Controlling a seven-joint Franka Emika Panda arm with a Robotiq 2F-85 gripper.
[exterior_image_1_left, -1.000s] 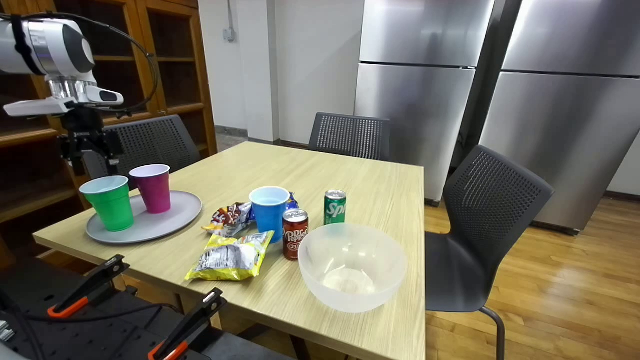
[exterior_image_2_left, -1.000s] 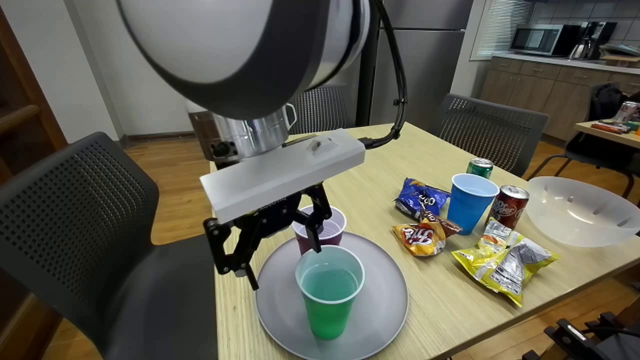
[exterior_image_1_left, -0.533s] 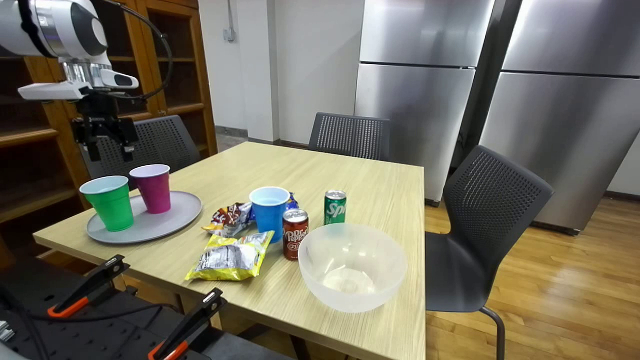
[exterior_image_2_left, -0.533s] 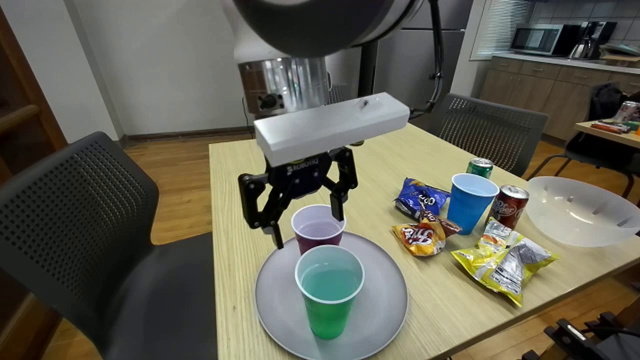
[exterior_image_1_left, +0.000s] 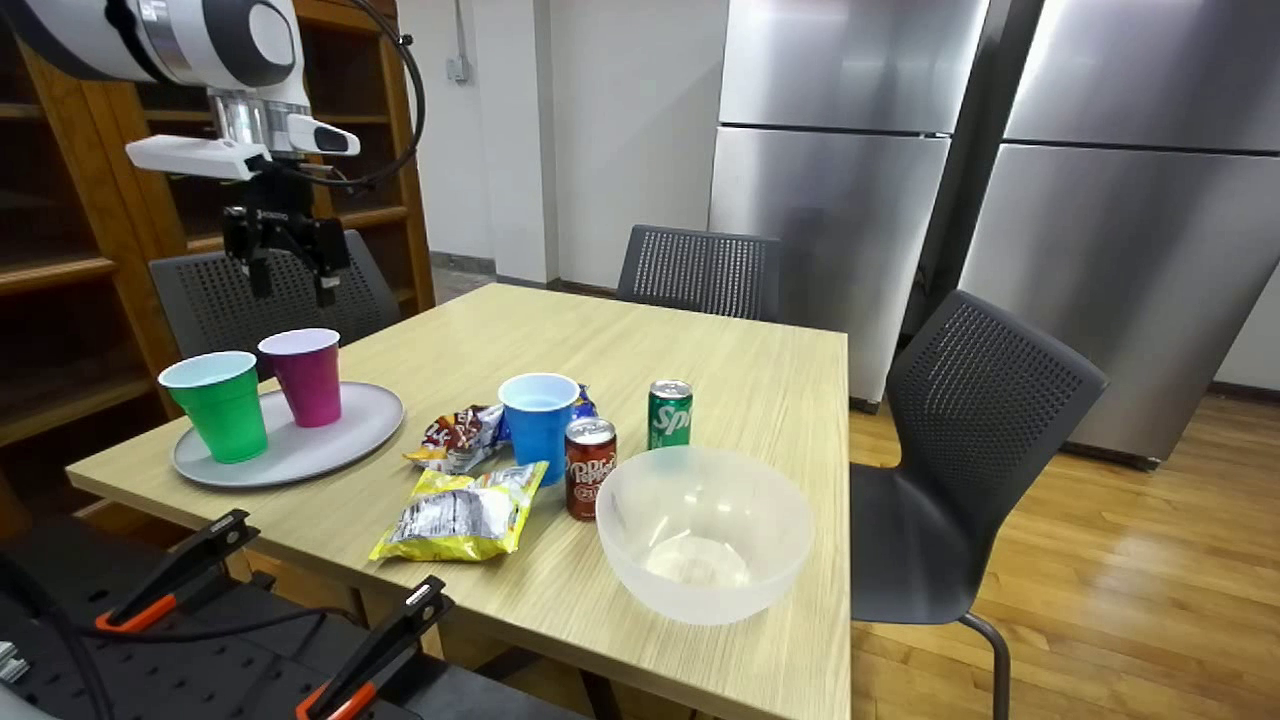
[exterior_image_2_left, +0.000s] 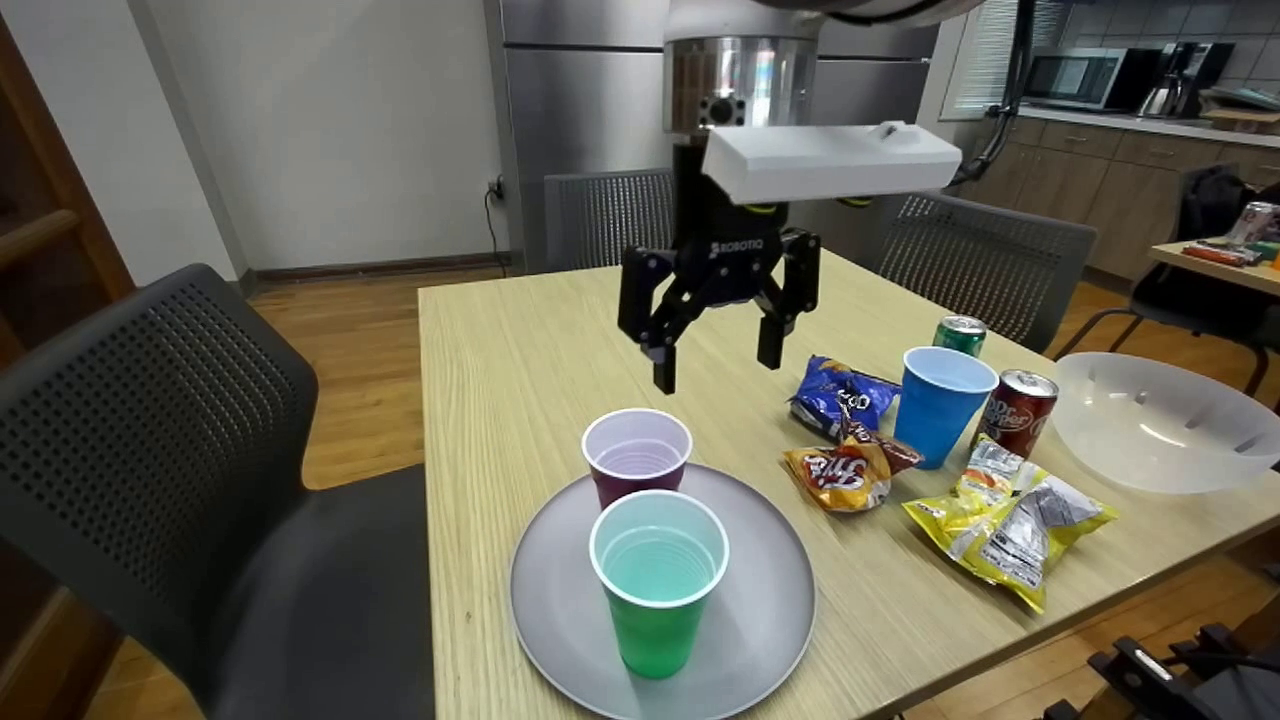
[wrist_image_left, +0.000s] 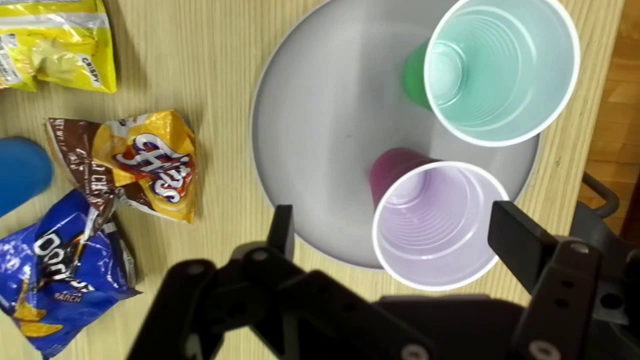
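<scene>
My gripper (exterior_image_2_left: 716, 367) hangs spread, nothing between its fingers (exterior_image_2_left: 665, 372), above the table (exterior_image_2_left: 510, 370) and apart from the pink cup (wrist_image_left: 436, 222), the thing nearest it. That cup already stands upright on the grey plate (wrist_image_left: 310, 100), the green cup (exterior_image_2_left: 660, 600) just beside it; the plate lies near a table corner, close to the edge by a dark chair (exterior_image_2_left: 150, 440). Off the plate, farther out, are the orange-brown bag (wrist_image_left: 150, 165), the blue bag (exterior_image_2_left: 842, 393), the yellow bag (exterior_image_1_left: 460, 515), the blue cup (exterior_image_2_left: 935, 420), the Dr Pepper can (exterior_image_1_left: 590, 475), the Sprite can (exterior_image_1_left: 670, 415) and, towards the opposite edge, the frosted bowl (exterior_image_1_left: 700, 605). Against a second ago, I have swung farther in over the table and my tilt has eased; cups and plate have stayed.
</scene>
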